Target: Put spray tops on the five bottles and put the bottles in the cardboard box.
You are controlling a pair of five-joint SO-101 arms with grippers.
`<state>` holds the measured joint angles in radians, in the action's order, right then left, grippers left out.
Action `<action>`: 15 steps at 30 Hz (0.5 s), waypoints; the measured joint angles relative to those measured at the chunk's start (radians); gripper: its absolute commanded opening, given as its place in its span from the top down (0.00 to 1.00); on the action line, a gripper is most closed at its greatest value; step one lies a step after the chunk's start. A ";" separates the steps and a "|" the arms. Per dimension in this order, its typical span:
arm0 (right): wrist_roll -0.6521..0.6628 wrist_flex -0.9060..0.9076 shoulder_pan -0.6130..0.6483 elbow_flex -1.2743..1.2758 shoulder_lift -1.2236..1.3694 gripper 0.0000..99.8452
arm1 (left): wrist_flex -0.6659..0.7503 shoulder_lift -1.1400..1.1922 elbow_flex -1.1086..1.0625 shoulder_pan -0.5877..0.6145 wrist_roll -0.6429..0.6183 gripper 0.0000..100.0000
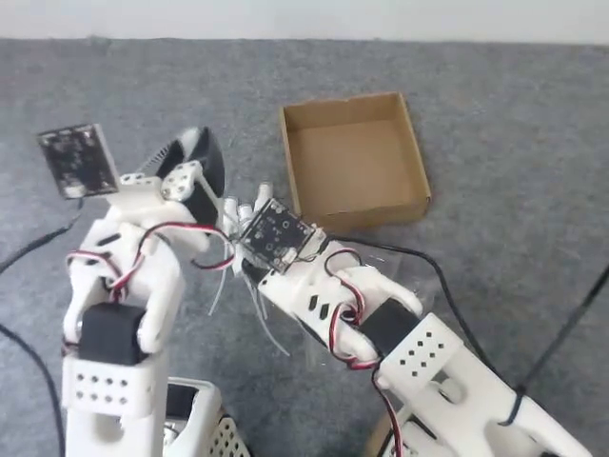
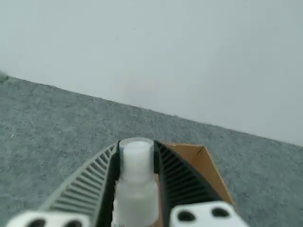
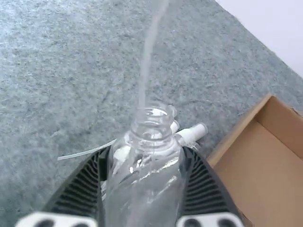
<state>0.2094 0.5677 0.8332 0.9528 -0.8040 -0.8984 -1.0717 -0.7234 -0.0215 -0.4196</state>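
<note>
Ribbed dark jaws of the right gripper (image 3: 147,151) are clamped on a clear bottle (image 3: 144,184), holding its body just below the shoulder. The bottle's open neck points away from the wrist and carries no top. A thin translucent tube (image 3: 147,52) comes down from above and reaches that neck; whether its tip sits inside cannot be told.

The left gripper (image 2: 136,146) is closed narrowly on a white spray top (image 2: 137,179), which stands between the jaws with its rounded end about level with the fingertips.

From the high view, the two arms meet over the grey carpet (image 1: 495,143), just left of the cardboard box (image 1: 352,157). The right arm reaches in diagonally from the near right corner, and its wrist board covers the held bottle. The box sits open-topped on the carpet beyond that arm. A cluster of loose spray tops (image 1: 245,208) lies on the carpet near the box's near left corner, close to both grippers. Their thin dip tubes (image 1: 222,284) trail across the carpet between the arms. A black cable (image 1: 461,309) runs along the right arm.
</note>
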 measured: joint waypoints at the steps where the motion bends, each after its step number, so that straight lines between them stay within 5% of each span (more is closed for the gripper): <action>1: 0.000 -0.012 -0.008 0.000 0.000 0.99 | -0.012 -0.012 -0.008 0.000 0.002 0.99; 15: -0.115 -0.325 -0.025 0.170 -0.002 0.99 | 0.031 -0.029 -0.155 -0.141 0.126 0.99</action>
<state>0.0944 0.2424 0.8086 1.1231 -0.8055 -0.8677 -1.1009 -0.8784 -0.1626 -0.2938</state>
